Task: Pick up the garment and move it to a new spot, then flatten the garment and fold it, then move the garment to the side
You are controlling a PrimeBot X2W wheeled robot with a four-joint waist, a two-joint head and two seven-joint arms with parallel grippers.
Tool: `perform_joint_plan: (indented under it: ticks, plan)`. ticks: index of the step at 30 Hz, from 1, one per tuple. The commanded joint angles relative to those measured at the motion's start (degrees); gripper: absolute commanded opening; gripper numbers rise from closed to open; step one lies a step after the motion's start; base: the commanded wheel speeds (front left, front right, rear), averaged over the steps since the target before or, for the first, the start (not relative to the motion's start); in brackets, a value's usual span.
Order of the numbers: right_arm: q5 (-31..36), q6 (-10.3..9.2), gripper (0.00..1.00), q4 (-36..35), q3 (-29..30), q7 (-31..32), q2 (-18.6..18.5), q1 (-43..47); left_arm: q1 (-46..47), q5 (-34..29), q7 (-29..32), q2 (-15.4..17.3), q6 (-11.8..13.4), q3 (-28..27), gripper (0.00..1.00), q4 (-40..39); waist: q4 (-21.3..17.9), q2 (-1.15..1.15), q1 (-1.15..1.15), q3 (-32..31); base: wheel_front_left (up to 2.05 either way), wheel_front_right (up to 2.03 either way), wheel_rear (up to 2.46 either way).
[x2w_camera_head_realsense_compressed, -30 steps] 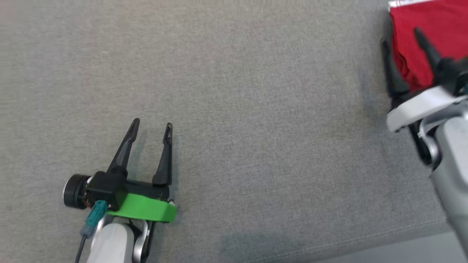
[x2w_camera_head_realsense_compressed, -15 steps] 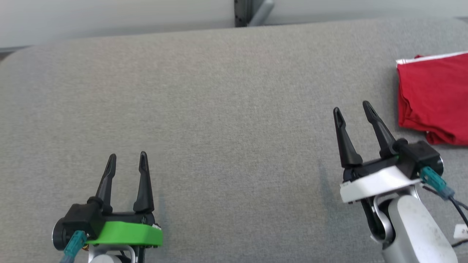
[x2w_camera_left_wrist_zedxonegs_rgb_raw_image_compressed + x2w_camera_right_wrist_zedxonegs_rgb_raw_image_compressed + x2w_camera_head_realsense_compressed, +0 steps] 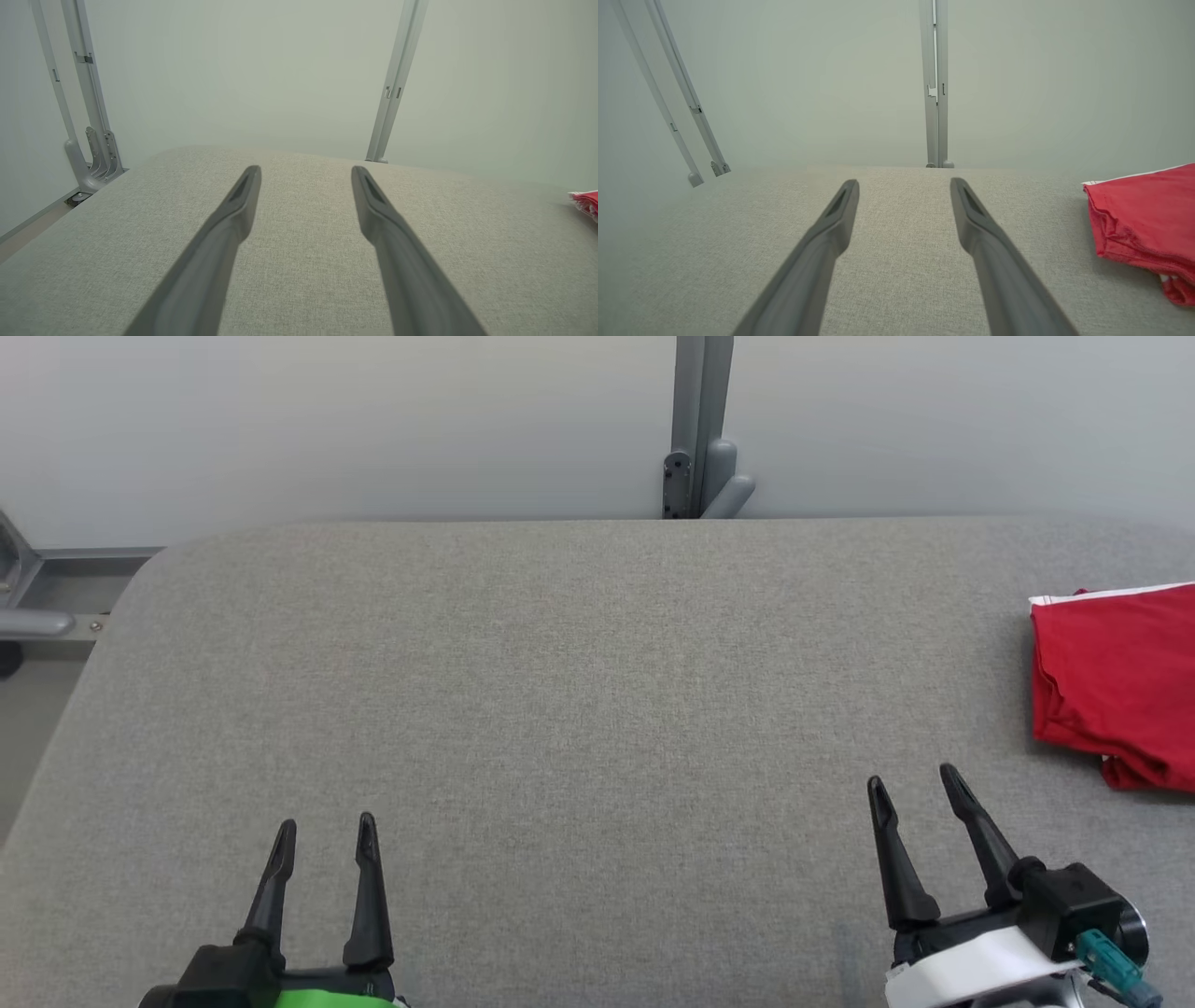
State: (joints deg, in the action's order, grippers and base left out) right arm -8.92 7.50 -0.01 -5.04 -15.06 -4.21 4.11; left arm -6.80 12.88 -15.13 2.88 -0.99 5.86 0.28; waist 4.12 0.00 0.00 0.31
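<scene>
Far left, the left gripper (image 3: 325,826) sits over the near edge of the grey padded table (image 3: 579,691), fingers spread wide, nothing between them. Centre back, a grey metal post (image 3: 702,429) stands against the pale wall. On to the right gripper (image 3: 913,779), parted just as wide, empty too. And at the far right, the folded red garment (image 3: 1116,681) lies on the table, near that gripper but clear of its fingertips

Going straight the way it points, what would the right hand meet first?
Likely nothing near: right hand points across the grey cushion toward the post; red garment lies off to its right.
</scene>
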Motion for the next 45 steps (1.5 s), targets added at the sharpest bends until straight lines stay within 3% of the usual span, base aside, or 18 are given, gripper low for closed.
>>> perform_joint_plan:
  ticks: [1, 13, 14, 17, 45]
  plan:
    - [0.28, -0.04, 1.00, 0.41, 0.10, -0.18, -0.07, 1.11, -0.94, -0.44, 0.05, 0.06, 0.19, -0.01, 1.00, 0.26, 0.81, 0.00, 0.00, -1.46, 0.00, 0.00, 0.00]
    - [-0.53, -0.04, 1.00, 1.88, 0.26, -0.18, 1.04, 3.48, -1.46, -1.48, 0.05, 0.05, -0.36, -0.20, 1.00, 1.62, 0.72, 0.00, 0.00, -2.06, 0.00, 0.00, 0.00]
    - [-0.49, 0.01, 0.00, 1.93, 0.14, 0.01, 1.08, 2.92, -1.12, -1.34, 0.00, 0.01, -0.49, -0.03, 0.00, 1.80, 0.71, 0.00, 0.00, -2.07, 0.00, 0.00, 0.00]
    - [-0.60, 0.01, 0.00, 3.44, -0.02, 0.09, 1.25, 3.17, -1.30, -1.24, 0.02, -0.01, -0.49, 0.09, 0.00, 3.43, 0.69, 0.00, 0.00, -2.07, 0.00, 0.00, 0.00]
    - [-30.96, 0.00, 0.00, 6.40, 4.23, 6.52, -0.48, -0.83, 5.91, 27.60, 5.81, 0.60, -2.62, -0.79, 0.00, 8.91, -0.39, 0.00, 0.00, -1.60, 0.00, 0.00, 0.00]
